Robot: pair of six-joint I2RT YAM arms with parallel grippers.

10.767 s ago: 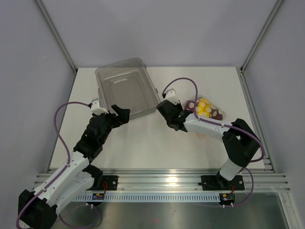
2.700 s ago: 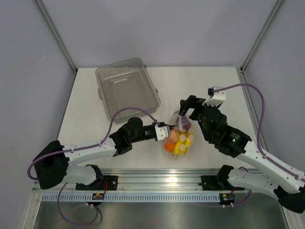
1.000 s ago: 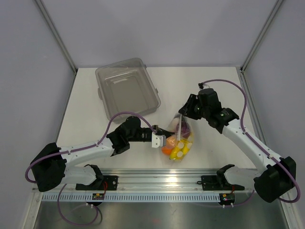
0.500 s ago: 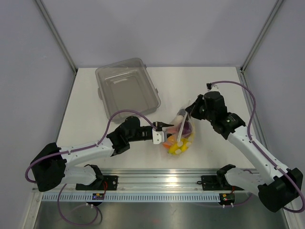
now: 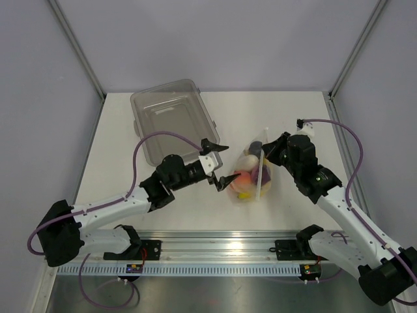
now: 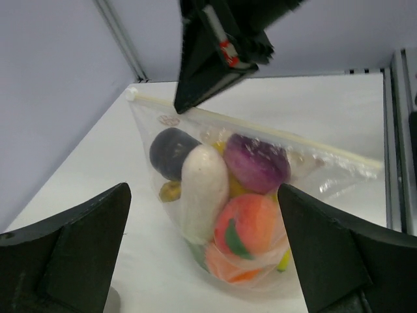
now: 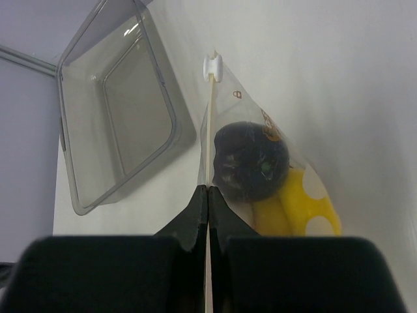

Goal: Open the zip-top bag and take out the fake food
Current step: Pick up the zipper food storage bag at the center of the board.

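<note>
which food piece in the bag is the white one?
The radish: the long, pale white piece upright in the middle of the zip-top bag, between the dark round piece and the purple-red apple. All others are coloured.

The left end effector [image 5: 221,165] has released the zip-top bag [image 5: 247,184], now pinched by the right end effector [image 7: 207,193].

My left arm is raised over the tabletop [image 5: 293,117] and reaches from the left side toward the middle. Its tool [image 5: 221,165] is wide open, with one dark finger [image 6: 65,254] far out on each side of my wrist view. My right arm bends in from the right with the wrist tipped down, and its tool [image 5: 264,154] is pinched tight on the top strip of the zip-top bag [image 5: 249,189].
</note>
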